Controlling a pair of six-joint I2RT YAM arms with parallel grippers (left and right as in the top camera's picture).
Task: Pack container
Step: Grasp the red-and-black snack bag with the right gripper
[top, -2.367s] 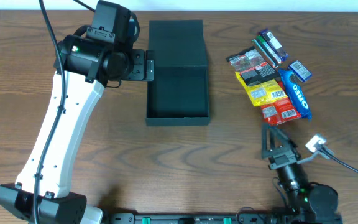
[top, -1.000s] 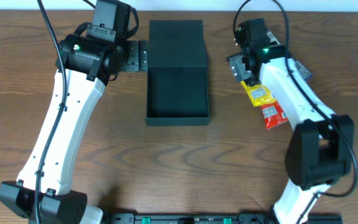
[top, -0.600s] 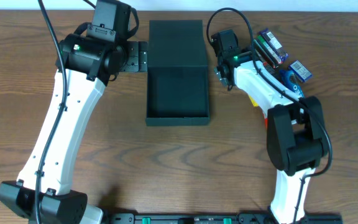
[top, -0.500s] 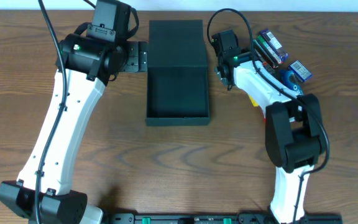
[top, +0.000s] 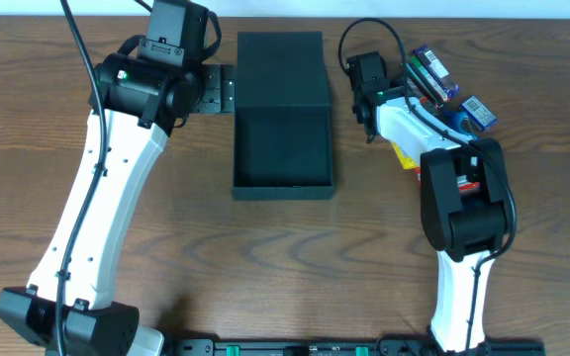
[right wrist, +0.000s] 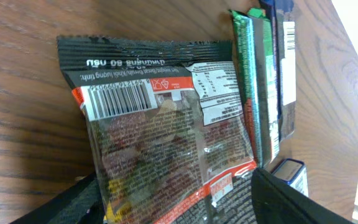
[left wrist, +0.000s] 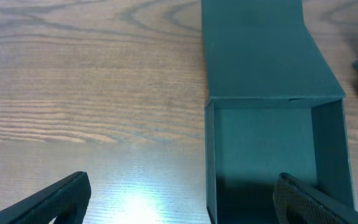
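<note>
Left end effector (left wrist: pixel 182 186): fingers spread wide, gripping nothing, over bare counter (left wrist: pixel 73 74).

Container (top: pixel 283 129): just right of that end effector. In the wrist view its left wall falls between the fingers. It is open, with the lid flipped back flat beyond the tray. Contents: none visible, bare floor only.

Judgement: a stiff board box, probably light. The matte skin should not be slippery, but the box would likely slide if nudged. Take hold at a side-wall rim, not the hinged lid.

Right end effector (right wrist: pixel 176 182): right of the container and apart from it. Fingers are apart, straddling a dark snack packet (right wrist: pixel 160 124) that is not pinched. The packet looks like soft, glossy film, likely slippery, so pinch across its flat body.

Right of it lie a green packet (right wrist: pixel 253 81) and a small blue box (right wrist: pixel 289 173).
</note>
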